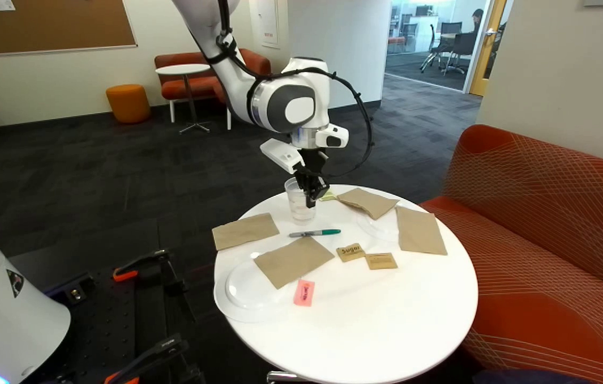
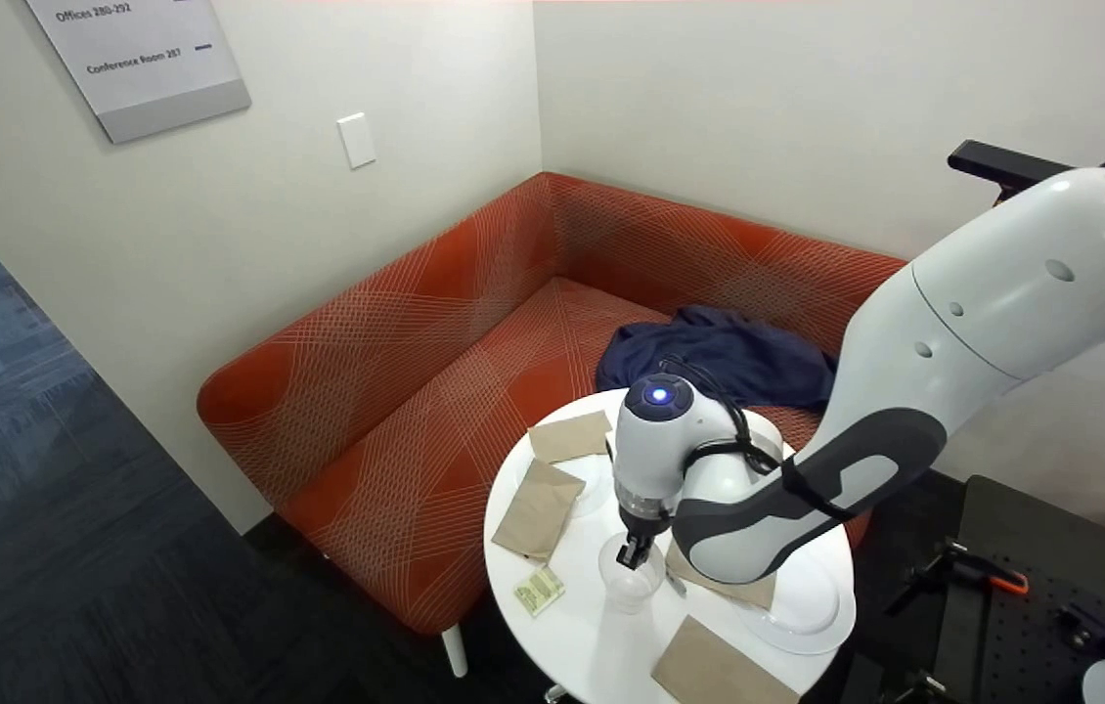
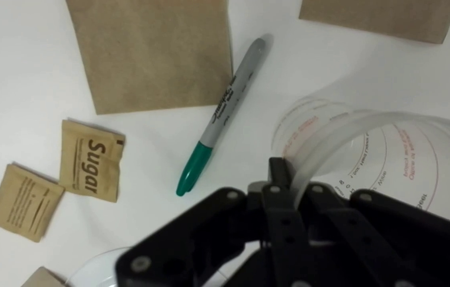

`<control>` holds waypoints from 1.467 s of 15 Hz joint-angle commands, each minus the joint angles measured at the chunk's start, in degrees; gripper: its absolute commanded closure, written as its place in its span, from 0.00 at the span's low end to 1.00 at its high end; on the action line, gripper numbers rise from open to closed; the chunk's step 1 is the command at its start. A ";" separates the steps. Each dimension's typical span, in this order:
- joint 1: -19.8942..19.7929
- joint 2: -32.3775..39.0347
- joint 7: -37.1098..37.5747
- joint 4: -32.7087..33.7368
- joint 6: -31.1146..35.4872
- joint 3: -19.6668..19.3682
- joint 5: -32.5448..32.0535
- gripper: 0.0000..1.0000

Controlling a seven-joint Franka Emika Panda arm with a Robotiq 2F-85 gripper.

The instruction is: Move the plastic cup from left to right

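Note:
The clear plastic cup (image 1: 294, 201) is near the edge of the round white table (image 1: 413, 314) and also shows in an exterior view (image 2: 627, 589). My gripper (image 1: 312, 198) points down at the cup's rim; it also shows in an exterior view (image 2: 633, 555). In the wrist view the black fingers (image 3: 297, 185) are closed with the wall of the cup (image 3: 398, 159) between them, one finger inside and one outside. The cup's mouth faces up toward the camera. I cannot tell whether its base touches the table.
A green-capped marker (image 3: 225, 107) lies beside the cup. Flat brown paper pieces (image 1: 245, 230), sugar packets (image 3: 91, 161), a pink packet (image 1: 304, 293) and clear plates (image 1: 251, 290) lie around the table. A red couch (image 1: 536, 266) stands alongside.

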 commanded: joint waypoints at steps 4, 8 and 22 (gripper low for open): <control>0.02 -6.36 0.45 -2.53 -0.99 -0.32 0.62 0.99; -1.55 -11.31 -0.05 -3.81 -0.97 -0.03 1.90 0.99; -9.75 -19.69 -1.87 -3.61 -1.67 -4.90 0.47 0.99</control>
